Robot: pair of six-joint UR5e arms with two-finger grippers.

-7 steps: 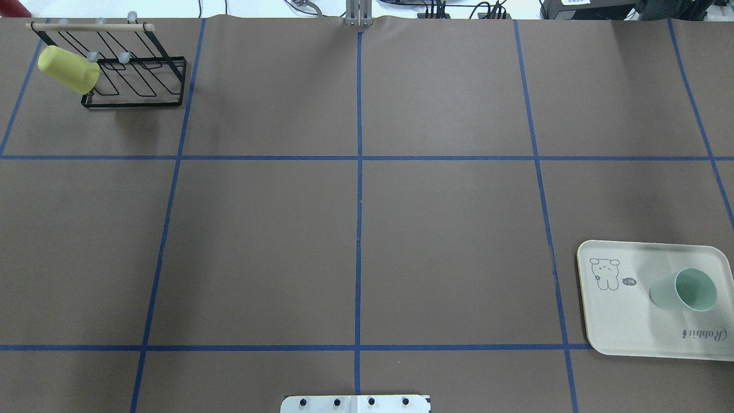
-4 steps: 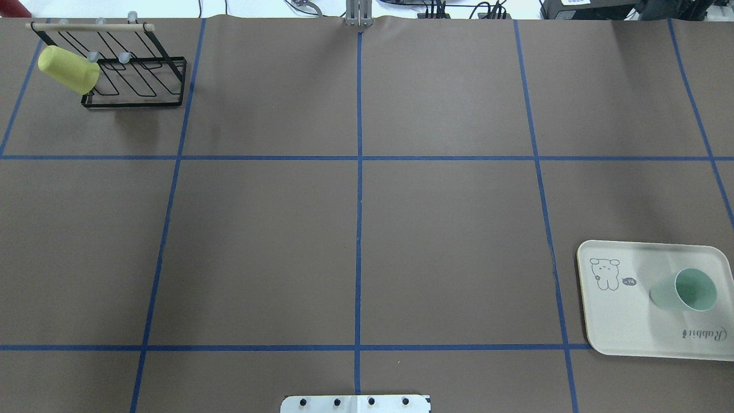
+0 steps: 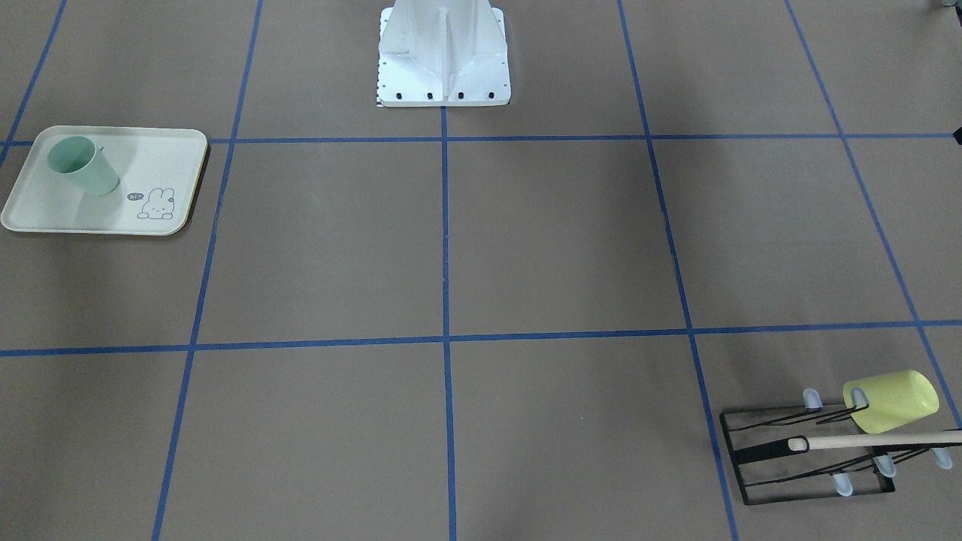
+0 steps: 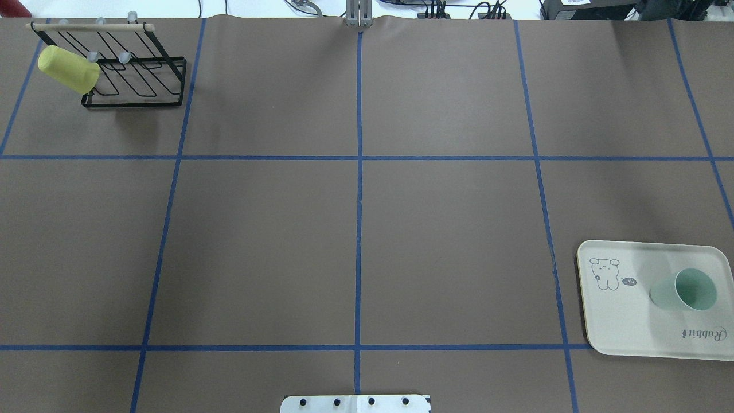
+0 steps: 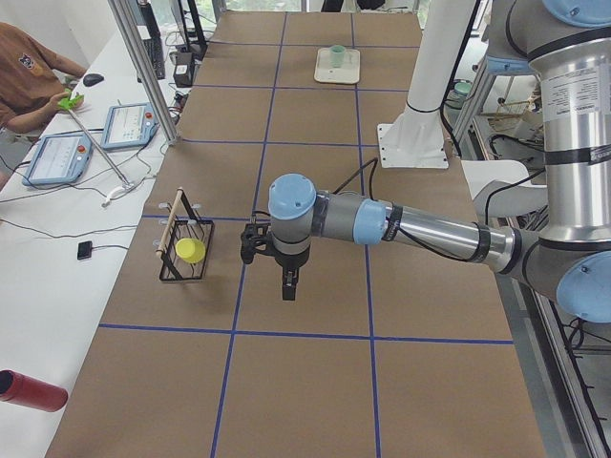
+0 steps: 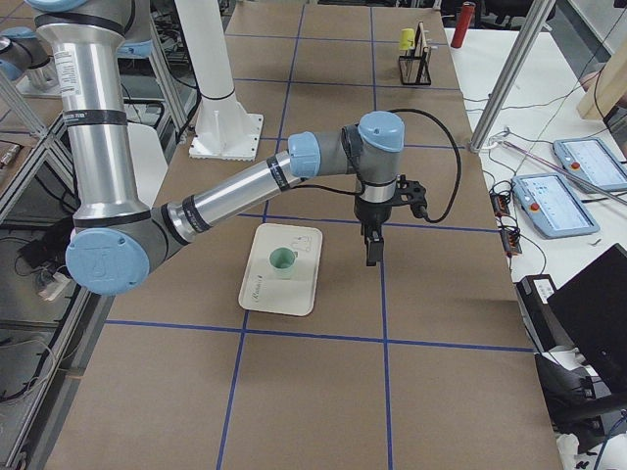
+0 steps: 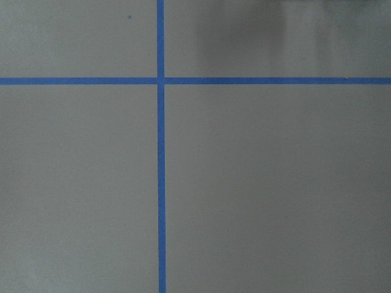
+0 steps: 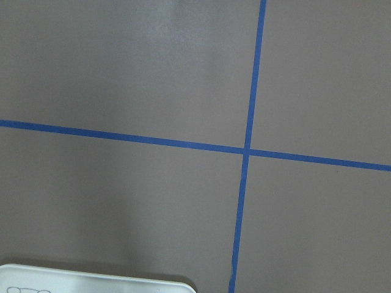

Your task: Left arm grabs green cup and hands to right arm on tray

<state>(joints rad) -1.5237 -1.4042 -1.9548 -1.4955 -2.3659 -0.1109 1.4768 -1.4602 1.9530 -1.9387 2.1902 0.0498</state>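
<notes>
The pale mint-green cup (image 4: pixel 685 291) stands mouth up on the cream tray (image 4: pixel 619 324) at the table's near right; both also show in the front view, cup (image 3: pixel 81 167) on tray (image 3: pixel 150 154). My right gripper (image 6: pixel 372 253) shows only in the exterior right view, hanging above the table beside the tray (image 6: pixel 260 289), apart from the cup (image 6: pixel 282 261). My left gripper (image 5: pixel 289 286) shows only in the exterior left view, hanging over the table's left part, far from the cup (image 5: pixel 337 51). I cannot tell whether either is open or shut.
A yellow-green cup (image 4: pixel 67 70) hangs on the black wire rack (image 4: pixel 137 86) at the far left corner. Blue tape lines grid the brown table. The tray's rim (image 8: pixel 91 284) shows at the right wrist view's bottom edge. An operator sits beyond the table's far side (image 5: pixel 29 81).
</notes>
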